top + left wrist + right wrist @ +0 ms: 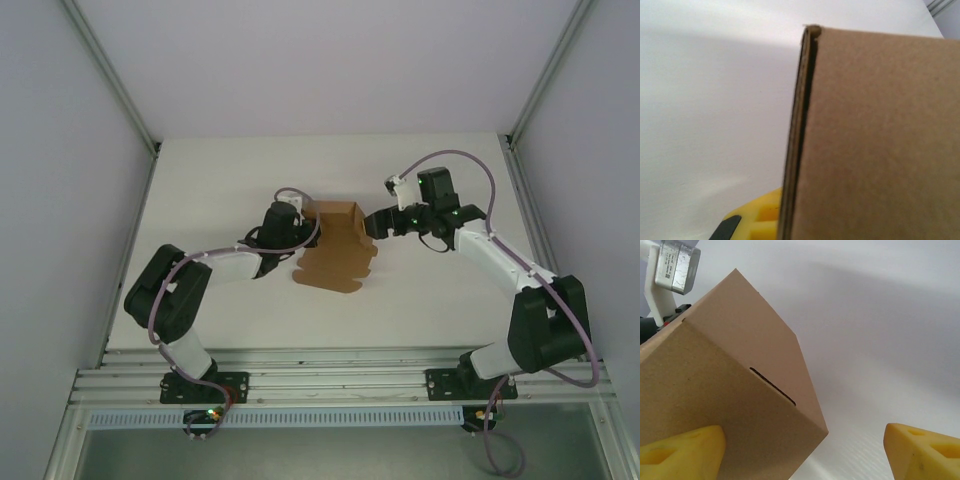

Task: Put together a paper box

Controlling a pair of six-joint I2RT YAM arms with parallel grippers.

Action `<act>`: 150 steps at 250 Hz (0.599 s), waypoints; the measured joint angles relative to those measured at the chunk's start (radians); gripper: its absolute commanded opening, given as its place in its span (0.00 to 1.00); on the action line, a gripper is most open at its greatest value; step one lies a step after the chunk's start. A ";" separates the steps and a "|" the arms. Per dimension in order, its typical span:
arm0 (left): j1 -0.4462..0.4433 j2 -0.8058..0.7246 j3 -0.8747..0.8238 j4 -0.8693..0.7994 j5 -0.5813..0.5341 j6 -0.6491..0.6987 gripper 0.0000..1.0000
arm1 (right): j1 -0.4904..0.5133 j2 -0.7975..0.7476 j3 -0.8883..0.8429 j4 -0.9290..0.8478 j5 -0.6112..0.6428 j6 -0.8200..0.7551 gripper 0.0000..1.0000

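The white table (430, 300) is seen from above. The box (335, 250) lies near its middle, between the two grippers, with its far part folded up and its near flaps spread flat. The left gripper (303, 228) is closed on the raised left wall. The right gripper (377, 224) is held wide open just beside the right side. In the left wrist view, a doubled wall edge (800, 140) is shown beside one yellow finger (757, 220). In the right wrist view, one finger is seen against a box panel, the other over bare table, and a slot (772, 386) is shown in the cardboard.
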 measured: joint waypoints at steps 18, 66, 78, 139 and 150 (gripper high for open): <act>0.000 0.000 0.000 -0.007 -0.006 0.000 0.00 | 0.015 0.005 -0.020 0.045 0.017 0.023 0.78; 0.005 0.000 0.000 -0.035 -0.041 -0.001 0.00 | 0.069 0.046 -0.044 0.138 0.101 0.064 0.73; 0.009 0.000 0.000 -0.053 -0.053 -0.003 0.00 | 0.084 0.060 -0.042 0.149 0.128 0.064 0.72; 0.004 -0.009 0.021 -0.137 -0.106 -0.008 0.00 | 0.111 0.033 -0.058 0.156 0.249 0.057 0.71; 0.000 -0.020 0.028 -0.159 -0.122 -0.009 0.00 | 0.111 0.009 -0.072 0.156 0.249 0.052 0.70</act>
